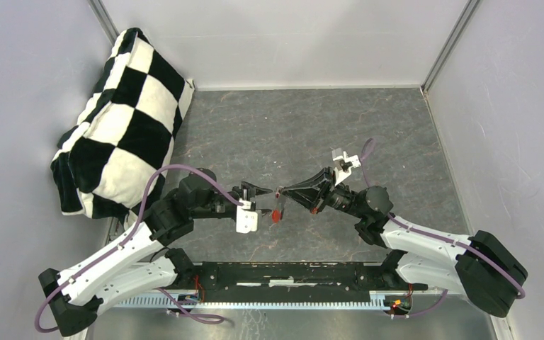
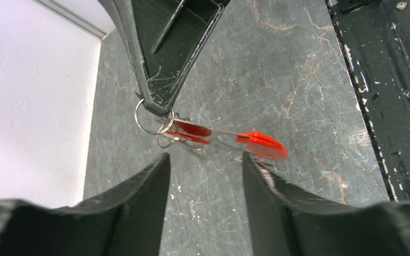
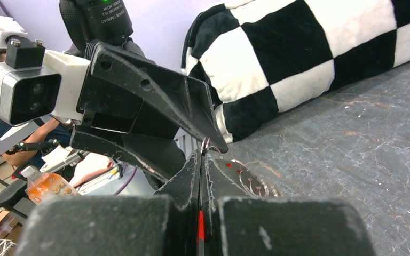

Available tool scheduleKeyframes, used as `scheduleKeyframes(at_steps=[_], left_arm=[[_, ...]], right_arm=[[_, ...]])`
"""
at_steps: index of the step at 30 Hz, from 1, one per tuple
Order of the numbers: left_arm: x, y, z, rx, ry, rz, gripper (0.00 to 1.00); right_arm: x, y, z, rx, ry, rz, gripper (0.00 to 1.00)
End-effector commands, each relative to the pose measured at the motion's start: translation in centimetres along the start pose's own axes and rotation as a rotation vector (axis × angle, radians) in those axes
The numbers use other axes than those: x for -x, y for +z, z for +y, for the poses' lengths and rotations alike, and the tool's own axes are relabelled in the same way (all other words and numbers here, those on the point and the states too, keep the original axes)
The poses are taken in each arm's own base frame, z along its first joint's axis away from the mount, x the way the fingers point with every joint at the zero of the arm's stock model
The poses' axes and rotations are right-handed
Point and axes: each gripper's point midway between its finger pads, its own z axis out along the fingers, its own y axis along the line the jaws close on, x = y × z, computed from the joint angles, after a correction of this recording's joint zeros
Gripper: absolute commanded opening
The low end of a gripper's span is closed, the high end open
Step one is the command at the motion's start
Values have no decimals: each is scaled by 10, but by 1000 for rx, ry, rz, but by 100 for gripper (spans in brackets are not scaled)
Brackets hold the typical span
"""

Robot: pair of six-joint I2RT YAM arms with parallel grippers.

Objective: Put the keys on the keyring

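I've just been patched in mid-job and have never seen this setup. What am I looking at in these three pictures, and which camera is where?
Two robot arms, left and right, are bolted at the near edge of a grey table. The wide picture comes from a fixed camera above and behind them. The other two come from a small camera on each wrist, so each shows its own fingers at the bottom. The right end effector is shut, pinching a thin metal key ring above the table, with red pieces dangling from it. The left end effector faces it, open and holding nothing. A black-and-white checked cushion leans in the far left corner. Whether a key is already on the ring is too blurred to tell.
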Motion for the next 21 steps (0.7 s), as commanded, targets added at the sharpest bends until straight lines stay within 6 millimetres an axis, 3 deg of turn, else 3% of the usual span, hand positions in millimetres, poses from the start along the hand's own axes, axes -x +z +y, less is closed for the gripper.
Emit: scheduleKeyframes(at_steps=[1,5,9,13,21], left_arm=[[16,-5,23,98,-103,-19,63],[30,-7,31,123,-199,-58,65],[46,-8,31,98,-288,-110,58],[59,-6,19,0,-368,-153,52],[55,-3,9,-75,-508,-132,45]], right_arm=[[22,1,9,30,-36,-92,0],[18,0,11,48,-60,-72,0],[14,0,17,93,-114,-37,0],[8,2,26,155,-167,24,0],[4,8,34,226,-299,145,0]])
